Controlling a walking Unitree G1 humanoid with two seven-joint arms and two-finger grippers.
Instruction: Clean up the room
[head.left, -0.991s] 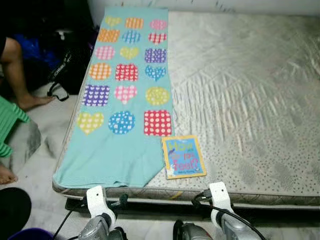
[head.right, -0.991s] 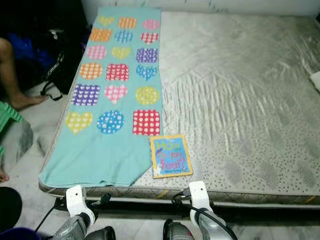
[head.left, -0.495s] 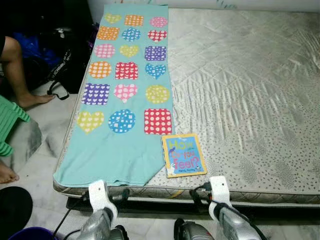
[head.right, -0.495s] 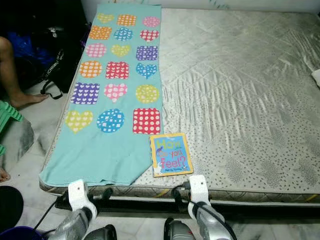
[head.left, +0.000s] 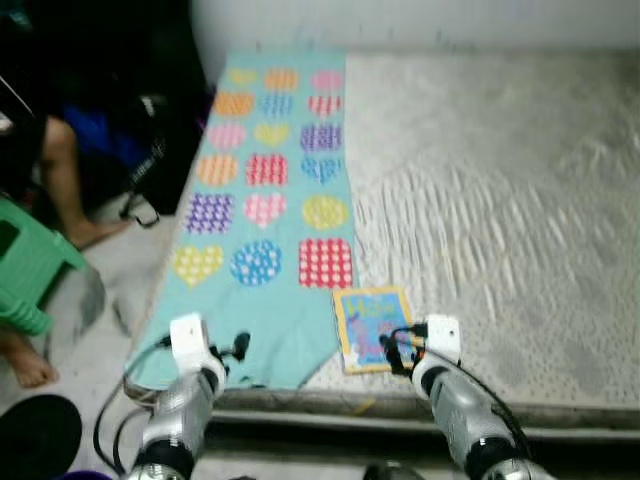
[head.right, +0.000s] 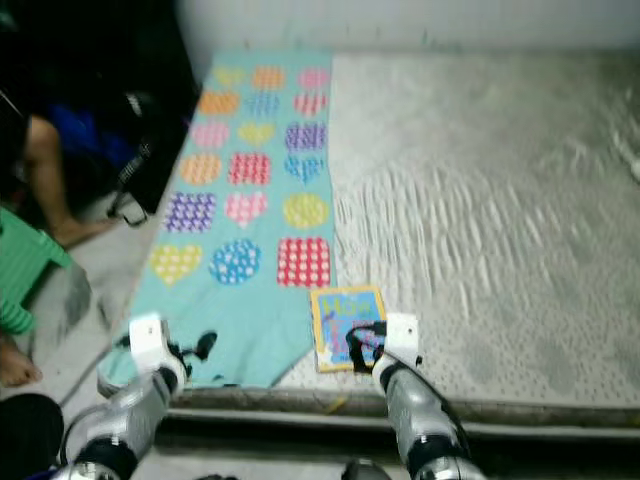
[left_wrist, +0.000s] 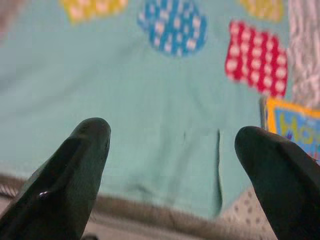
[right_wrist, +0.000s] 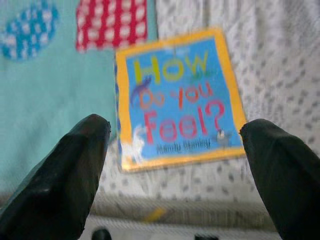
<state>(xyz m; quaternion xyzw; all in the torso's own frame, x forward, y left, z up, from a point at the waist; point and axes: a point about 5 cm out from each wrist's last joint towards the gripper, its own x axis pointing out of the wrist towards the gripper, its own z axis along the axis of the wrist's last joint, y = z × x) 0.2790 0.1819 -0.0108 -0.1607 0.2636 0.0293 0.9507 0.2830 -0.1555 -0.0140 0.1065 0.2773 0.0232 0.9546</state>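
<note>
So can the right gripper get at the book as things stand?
Probably yes. The right gripper is open, its fingers spread about as wide as the book, which lies flat near the mattress edge with nothing on it or between. A flat book may be awkward to pinch.

Your right claw (right_wrist: 175, 165) hangs spread wide over the book (right_wrist: 177, 97), lying on the mattress (right_wrist: 280, 60) beside the teal blanket (right_wrist: 45, 95).

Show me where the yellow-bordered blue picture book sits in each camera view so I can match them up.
Left eye: yellow-bordered blue picture book low centre, on the mattress.
Right eye: low centre.
Left wrist: a corner at the right edge.
Right wrist: centre, between the fingers.
Shared landmark: the red dotted patch on the teal blanket beside it.
</note>
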